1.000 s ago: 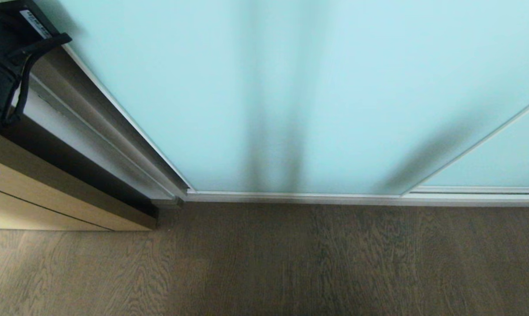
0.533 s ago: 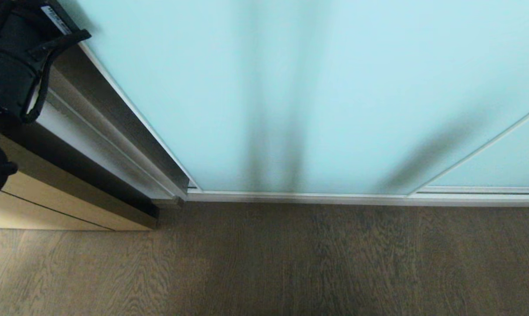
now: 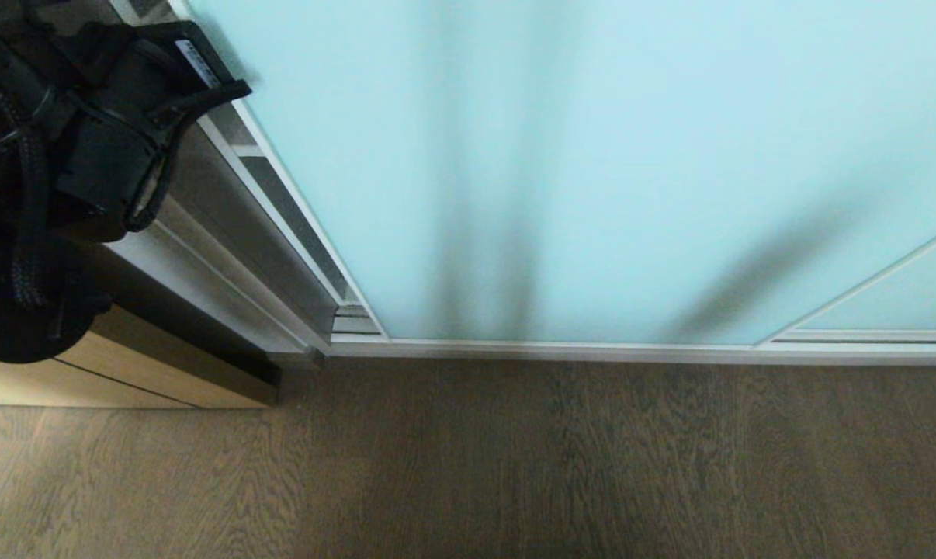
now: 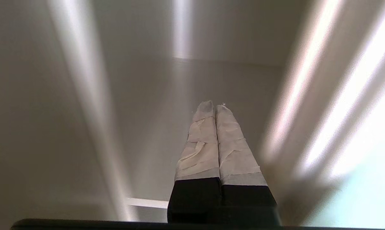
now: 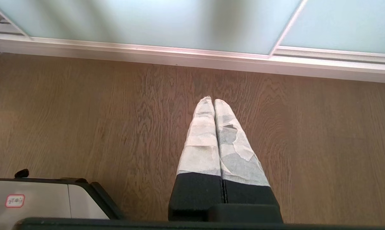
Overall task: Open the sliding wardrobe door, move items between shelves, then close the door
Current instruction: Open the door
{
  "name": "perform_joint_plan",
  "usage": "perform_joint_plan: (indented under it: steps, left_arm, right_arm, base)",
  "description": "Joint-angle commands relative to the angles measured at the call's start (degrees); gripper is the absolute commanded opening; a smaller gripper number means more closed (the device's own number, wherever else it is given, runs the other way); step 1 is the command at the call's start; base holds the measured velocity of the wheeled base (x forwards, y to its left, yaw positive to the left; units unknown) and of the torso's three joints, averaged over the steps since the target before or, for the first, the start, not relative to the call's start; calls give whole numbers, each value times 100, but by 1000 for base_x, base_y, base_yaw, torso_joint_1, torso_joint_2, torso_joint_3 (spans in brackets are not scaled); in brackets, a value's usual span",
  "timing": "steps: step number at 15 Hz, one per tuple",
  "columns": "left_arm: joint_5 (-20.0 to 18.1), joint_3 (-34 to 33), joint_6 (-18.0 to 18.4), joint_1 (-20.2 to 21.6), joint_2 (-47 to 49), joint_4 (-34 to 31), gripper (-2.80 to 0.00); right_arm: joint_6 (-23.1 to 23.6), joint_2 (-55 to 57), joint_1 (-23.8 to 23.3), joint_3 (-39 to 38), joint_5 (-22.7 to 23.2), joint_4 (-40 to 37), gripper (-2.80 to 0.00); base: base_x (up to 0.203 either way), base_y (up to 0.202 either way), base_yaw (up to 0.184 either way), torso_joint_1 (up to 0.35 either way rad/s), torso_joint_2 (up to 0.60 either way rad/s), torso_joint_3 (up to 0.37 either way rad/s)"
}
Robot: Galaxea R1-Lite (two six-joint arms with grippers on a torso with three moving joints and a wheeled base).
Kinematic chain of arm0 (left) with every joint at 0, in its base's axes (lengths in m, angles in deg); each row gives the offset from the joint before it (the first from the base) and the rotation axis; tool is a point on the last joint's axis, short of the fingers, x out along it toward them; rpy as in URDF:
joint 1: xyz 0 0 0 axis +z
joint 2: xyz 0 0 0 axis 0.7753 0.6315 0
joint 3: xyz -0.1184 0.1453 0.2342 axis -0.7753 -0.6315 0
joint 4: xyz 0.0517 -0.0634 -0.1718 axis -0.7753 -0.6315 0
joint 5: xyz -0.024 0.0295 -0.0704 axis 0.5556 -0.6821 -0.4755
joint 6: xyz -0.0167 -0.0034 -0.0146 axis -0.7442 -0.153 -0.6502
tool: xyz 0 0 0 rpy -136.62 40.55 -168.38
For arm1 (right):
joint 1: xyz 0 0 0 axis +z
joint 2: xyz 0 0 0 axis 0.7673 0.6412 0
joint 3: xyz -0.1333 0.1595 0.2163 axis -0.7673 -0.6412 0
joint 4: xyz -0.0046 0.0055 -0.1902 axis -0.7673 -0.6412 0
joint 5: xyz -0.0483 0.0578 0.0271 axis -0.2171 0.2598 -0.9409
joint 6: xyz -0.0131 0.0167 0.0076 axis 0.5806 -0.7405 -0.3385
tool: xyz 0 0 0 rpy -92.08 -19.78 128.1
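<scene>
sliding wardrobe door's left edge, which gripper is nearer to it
Left. The left gripper is up by the sliding wardrobe door, at its left edge; the right gripper points at the wooden floor before it.

hidden: wardrobe inside behind sliding wardrobe door (image 3: 592, 155) | cut off: left arm (image 3: 41, 194), door top | blurred: left wrist view

Frosted matt glass sliding wardrobe door (image 3: 592, 155), silver metal frame (image 3: 592, 349), grained wood floor (image 3: 514, 466).

No legible text: white label (image 3: 194, 58), red-bordered sticker (image 5: 15, 201), both unreadable
</scene>
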Motion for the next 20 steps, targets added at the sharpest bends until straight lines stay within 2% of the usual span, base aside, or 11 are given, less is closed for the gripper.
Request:
perform_joint_plan:
  steps: [1,9,14,20]
  left_arm:
    - [16,32,17,-431,123,38,-280]
    - [25,629,1,-1295,898,64,-280]
    - [67,1109,40,-1841,1705,594,-280]
    - [43,1419,50,-2519,2299,715,-280]
  right_arm:
    - [-2,-1,2,-4,0,2,-280]
    - [-2,-5,2,0,0,2,-280]
    - [-2,-1,2,0,0,2,-280]
    - [-2,-2,2,0,0,3,-280]
  base:
    - [0,0,0,0,0,0]
    - [0,0,0,0,0,0]
    - [0,0,0,0,0,0]
    - [0,0,0,0,0,0]
